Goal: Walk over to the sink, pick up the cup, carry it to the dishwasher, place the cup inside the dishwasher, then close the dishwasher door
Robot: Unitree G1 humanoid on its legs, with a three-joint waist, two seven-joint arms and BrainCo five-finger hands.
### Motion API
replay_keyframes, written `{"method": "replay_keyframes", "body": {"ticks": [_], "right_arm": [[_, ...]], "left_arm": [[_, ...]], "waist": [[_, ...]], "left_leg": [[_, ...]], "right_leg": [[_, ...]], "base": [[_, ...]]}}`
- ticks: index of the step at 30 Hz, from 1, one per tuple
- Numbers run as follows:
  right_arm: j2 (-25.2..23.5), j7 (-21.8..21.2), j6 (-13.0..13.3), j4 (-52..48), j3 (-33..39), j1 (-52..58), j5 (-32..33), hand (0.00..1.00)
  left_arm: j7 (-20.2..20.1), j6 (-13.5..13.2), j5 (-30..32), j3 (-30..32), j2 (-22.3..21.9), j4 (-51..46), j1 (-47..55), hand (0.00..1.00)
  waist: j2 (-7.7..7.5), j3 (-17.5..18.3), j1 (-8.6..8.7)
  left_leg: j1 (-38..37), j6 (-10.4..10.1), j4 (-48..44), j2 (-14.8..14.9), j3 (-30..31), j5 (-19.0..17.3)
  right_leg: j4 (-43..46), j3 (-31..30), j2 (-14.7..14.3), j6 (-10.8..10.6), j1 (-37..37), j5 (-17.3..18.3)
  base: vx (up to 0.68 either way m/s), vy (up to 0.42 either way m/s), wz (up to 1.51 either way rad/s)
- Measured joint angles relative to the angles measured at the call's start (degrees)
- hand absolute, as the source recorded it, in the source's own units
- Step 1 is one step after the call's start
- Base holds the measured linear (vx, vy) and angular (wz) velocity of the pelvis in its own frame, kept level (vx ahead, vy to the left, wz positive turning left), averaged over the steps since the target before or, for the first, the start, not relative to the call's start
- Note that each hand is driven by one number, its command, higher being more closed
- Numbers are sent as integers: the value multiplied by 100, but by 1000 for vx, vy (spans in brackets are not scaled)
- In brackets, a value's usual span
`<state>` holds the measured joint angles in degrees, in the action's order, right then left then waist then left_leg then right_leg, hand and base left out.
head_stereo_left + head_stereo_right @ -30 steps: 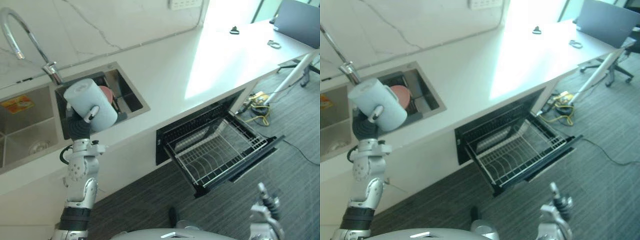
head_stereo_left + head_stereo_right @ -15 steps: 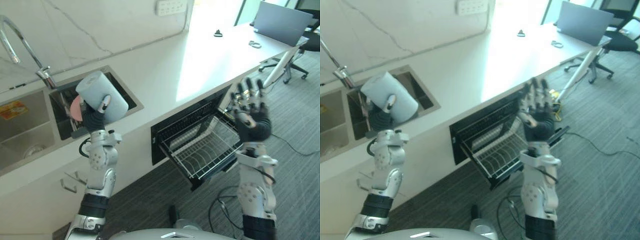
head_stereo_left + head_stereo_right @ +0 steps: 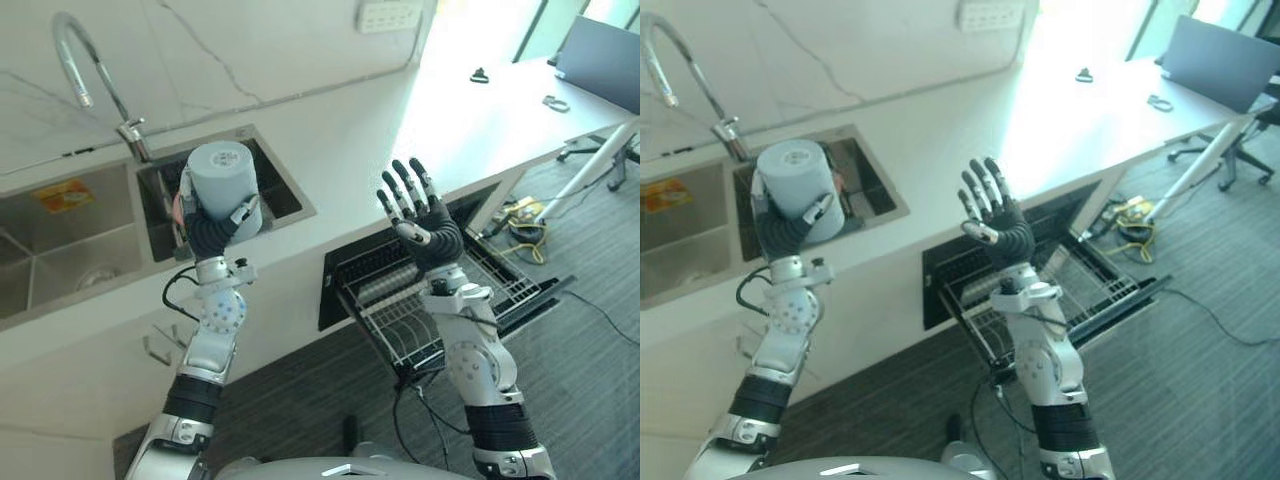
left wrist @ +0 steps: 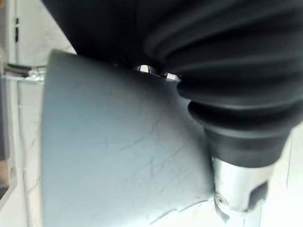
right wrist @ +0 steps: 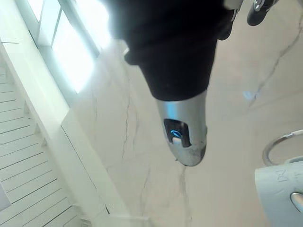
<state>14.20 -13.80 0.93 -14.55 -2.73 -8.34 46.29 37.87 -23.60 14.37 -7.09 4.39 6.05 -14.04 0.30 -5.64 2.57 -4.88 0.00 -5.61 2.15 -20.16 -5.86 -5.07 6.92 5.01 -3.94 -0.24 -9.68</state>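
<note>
Left hand [image 3: 212, 236] grips smooth grey cylindrical cup [image 3: 222, 176].

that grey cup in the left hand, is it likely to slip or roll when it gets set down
Probably stiff: the cup shows no dent where the left hand grips it. Its wall looks matte and scuffed in the left wrist view, so likely not very slippery. Being cylindrical, it would likely roll if laid on its side.

Curved faucet [image 3: 135, 140] at marble wall [image 3: 250, 50] — wall socket [image 3: 390, 15] above counter [image 3: 450, 110], laptop [image 3: 605, 60] at far end.
</note>
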Motion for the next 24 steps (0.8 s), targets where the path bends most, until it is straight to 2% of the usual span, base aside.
{"method": "replay_keyframes", "body": {"ticks": [3, 5, 12, 18, 24], "right_arm": [[-3, 200, -17, 6, -289, -243, 8, 0], [-9, 294, -51, 39, -516, -425, 7, 0], [-139, 793, -290, 485, -1332, -1010, -164, 0], [-263, 1155, -493, 680, -1615, -1286, -171, 0], [-308, 1426, -515, 706, -1932, -1573, -291, 0]], "left_arm": [[70, 2, 230, -51, 25, -33, 3, 100], [83, 18, 283, -154, 19, -100, 3, 100], [28, 94, 570, -726, -88, -334, 8, 100], [-146, 178, 567, -1013, -116, -330, 7, 100], [-245, 271, 366, -1119, -109, -310, 7, 100]], "waist": [[-51, 36, -78], [-52, 40, -70], [-64, 97, -205], [-106, 213, -225], [-151, 244, -295]], "left_leg": [[2, 9, 63, -26, 51, 66], [34, 2, 85, -52, 143, 109], [89, -2, 90, -48, 306, 165], [87, 15, 202, -78, 443, 240], [56, 13, 331, -99, 467, 364]], "right_leg": [[0, 58, 27, 3, -25, 52], [0, 175, 61, 31, -22, 72], [0, 360, 72, 47, 10, 51], [1, 493, 90, 47, 40, 46], [1, 525, 101, 61, 30, 43]], "base": [[-75, -7, 11], [-51, -4, 20], [-5, -7, 13], [-4, 3, 11], [-34, 3, 4]]}}
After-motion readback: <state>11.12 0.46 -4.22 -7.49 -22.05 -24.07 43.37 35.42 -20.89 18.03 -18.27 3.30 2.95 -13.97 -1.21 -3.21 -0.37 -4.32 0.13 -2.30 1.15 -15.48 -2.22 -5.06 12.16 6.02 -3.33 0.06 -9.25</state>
